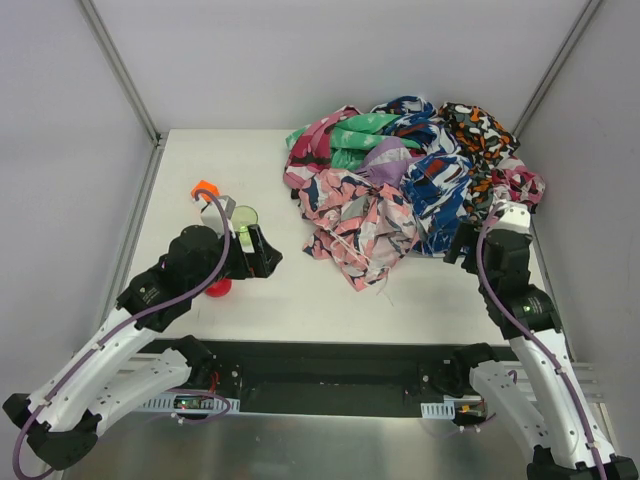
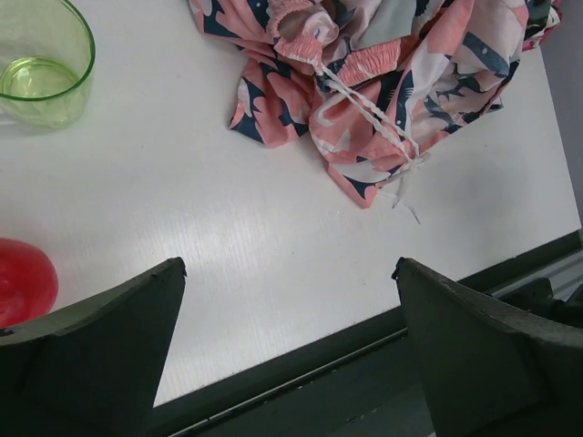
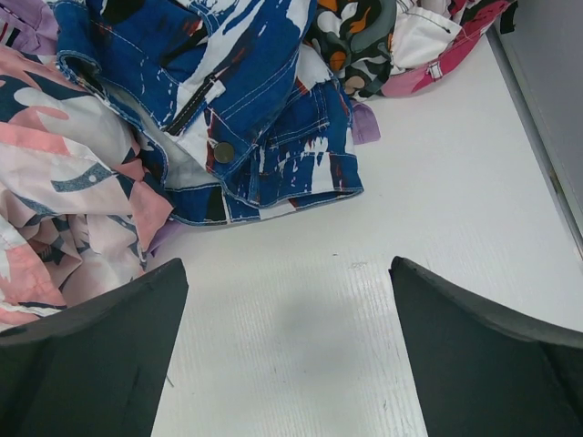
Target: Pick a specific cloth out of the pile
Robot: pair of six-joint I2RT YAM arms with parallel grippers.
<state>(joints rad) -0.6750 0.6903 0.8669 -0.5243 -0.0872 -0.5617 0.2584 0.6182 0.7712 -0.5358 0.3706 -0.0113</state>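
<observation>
The pile (image 1: 420,175) of bright patterned cloths lies at the back right of the table. The lavender-purple cloth (image 1: 388,160) shows near the pile's middle, partly buried between a pink printed cloth (image 1: 355,220) and a blue cloth (image 1: 435,190). Small purple bits show in the right wrist view (image 3: 364,123). My left gripper (image 1: 262,255) is open and empty above bare table, left of the pile. My right gripper (image 1: 462,245) is open and empty by the pile's near right edge, just short of the blue cloth (image 3: 246,100).
A green cup (image 1: 244,216), an orange cube (image 1: 204,188) and a red ball (image 1: 219,288) sit near the left arm. The cup (image 2: 41,64) and the ball (image 2: 23,280) show in the left wrist view. The pink cloth's drawstring (image 2: 373,123) trails toward the table's front edge.
</observation>
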